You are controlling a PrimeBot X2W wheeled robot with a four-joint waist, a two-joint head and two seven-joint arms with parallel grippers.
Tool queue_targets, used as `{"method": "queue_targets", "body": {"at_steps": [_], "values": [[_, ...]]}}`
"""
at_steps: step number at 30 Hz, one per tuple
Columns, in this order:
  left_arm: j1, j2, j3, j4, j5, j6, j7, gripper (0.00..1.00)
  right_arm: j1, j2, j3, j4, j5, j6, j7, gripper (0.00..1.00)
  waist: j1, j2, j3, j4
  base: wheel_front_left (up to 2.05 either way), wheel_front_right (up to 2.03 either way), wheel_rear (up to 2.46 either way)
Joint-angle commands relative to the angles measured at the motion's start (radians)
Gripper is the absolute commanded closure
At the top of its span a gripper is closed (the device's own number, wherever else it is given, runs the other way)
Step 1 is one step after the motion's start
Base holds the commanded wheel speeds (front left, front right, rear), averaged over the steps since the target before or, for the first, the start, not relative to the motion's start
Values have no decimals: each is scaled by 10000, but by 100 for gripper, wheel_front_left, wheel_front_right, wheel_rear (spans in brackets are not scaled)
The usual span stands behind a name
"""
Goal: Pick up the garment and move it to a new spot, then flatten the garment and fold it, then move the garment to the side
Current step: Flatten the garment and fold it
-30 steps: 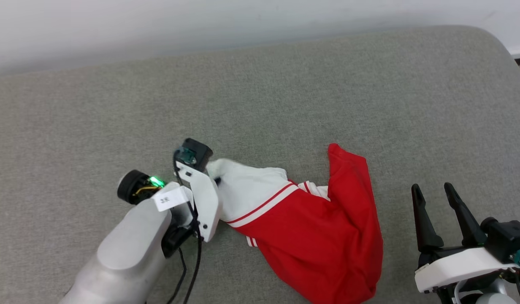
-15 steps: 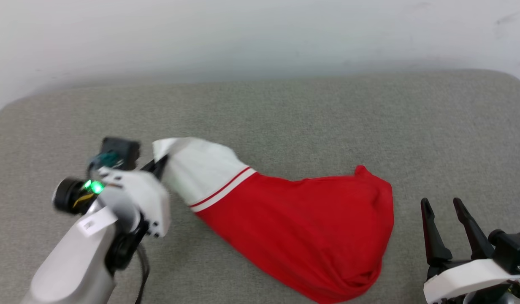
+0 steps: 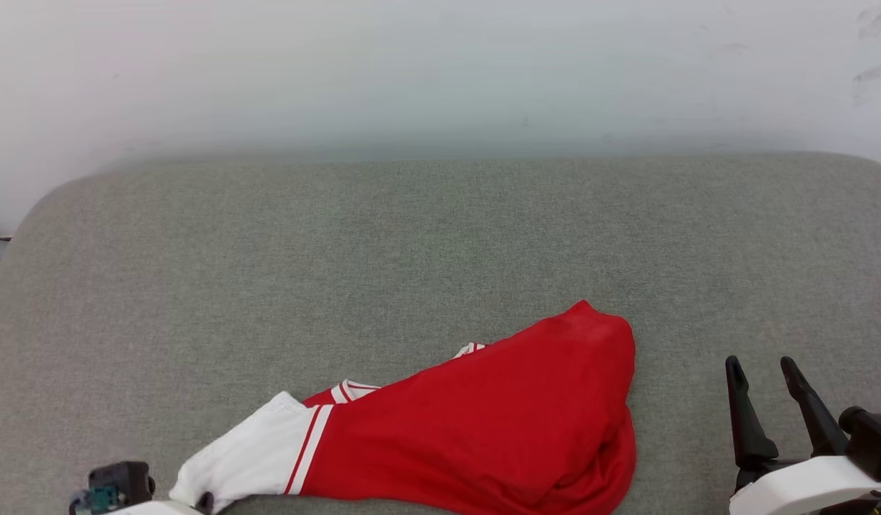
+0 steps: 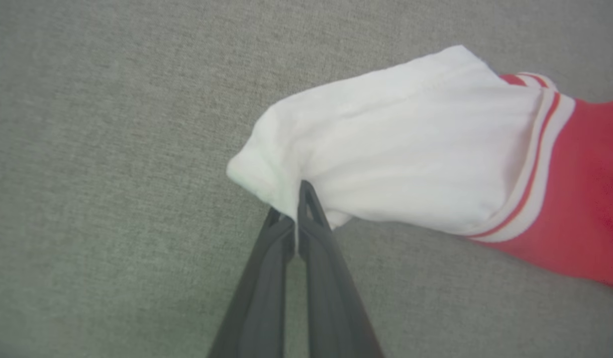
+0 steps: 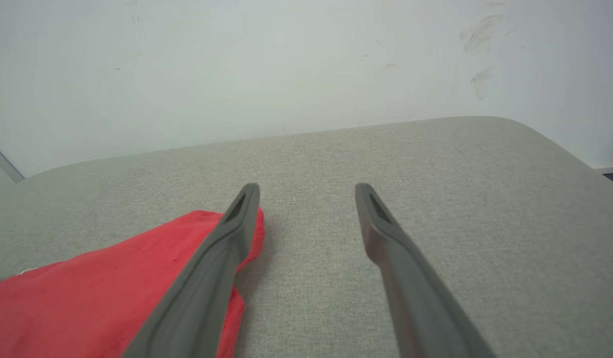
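Red garment (image 3: 483, 422), hem beyond view's edge

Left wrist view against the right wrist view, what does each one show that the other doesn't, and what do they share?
Left wrist view: the left claw shut on the edge of the white sleeve, with the red-and-white striped trim further along. Right wrist view: the right claw open and holding nothing, with the pale wall behind. Both: the red T-shirt lying on the grey fabric cushion.
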Motion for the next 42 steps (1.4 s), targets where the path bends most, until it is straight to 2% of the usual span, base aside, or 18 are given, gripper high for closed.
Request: {"method": "queue_targets", "body": {"at_steps": [1,5,6,7,8,17,21,32,40,42], "values": [[187,-162,-20,139,-147,-107,-93,100,49,12,-24,-82,-55,-7,67,0,1,0,-20,11,0,0,0],[141,-540,-146,476,-236,-326,-393,100,85,12,-18,-139,-56,-7,171,0,1,0,-102,3,0,0,0],[48,-620,-161,540,-231,-340,-491,60,106,12,-30,-154,-67,-7,205,0,1,0,-137,1,0,0,0],[-32,-680,-155,598,-204,-368,-610,3,129,12,-39,-169,-79,-7,232,0,1,0,-175,-6,0,0,0],[-135,-713,-147,591,-106,-418,-813,0,148,12,-53,-198,-87,-7,256,0,1,0,-201,-14,0,0,0],[-880,-911,-141,375,1080,-349,-3219,0,227,12,-251,-306,-93,-7,485,0,1,0,-459,-89,0,0,0],[-1025,-1037,-142,42,1474,-346,-3807,0,309,12,-370,-170,-39,-7,593,0,1,0,-530,-99,0,0,0],[-876,-1087,-294,-1376,2593,15,-4102,0,168,14,-478,441,232,-7,1361,0,1,0,-470,25,0,0,0],[-1089,-1184,-488,-1727,2840,141,-4067,0,-921,10,-277,1391,756,-7,2903,0,1,0,36,635,0,0,0],[-1228,-1258,-529,-1749,2855,128,-4075,0,-1401,-167,-153,1660,839,-7,3342,0,1,0,249,852,0,0,0]]}}
